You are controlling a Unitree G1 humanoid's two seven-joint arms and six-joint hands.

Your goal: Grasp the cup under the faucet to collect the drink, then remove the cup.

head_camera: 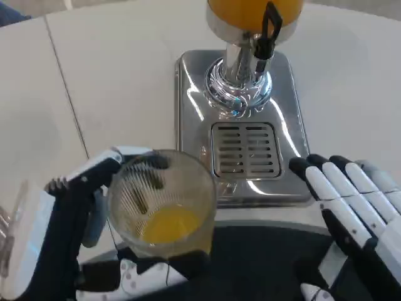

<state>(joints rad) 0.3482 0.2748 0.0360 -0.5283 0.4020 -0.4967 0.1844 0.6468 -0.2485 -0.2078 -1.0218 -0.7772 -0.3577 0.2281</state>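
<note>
My left hand grips the clear ribbed plastic cup, fingers wrapped round its far wall and the thumb side closing from below, so the cup stands upright and the small pool of orange drink in its bottom stays level. I hold it near my own body, at the front left corner of the polished steel dispenser base and off to the left of the slotted drip grille. It is well clear of the black-handled faucet, which hangs above the base under the orange-filled tank. From that position I judge the collecting is done and the cup is being taken away; only a little drink is inside, so spilling is a small risk as long as I keep the rim up.

My right hand holds nothing: its white and black fingers lie straight and side by side, pointing toward the front right corner of the base, apart from the cup. It rests there to stay out of the way of the left arm. What remains, I think, is to set the cup down on the white table away from the machine
</note>
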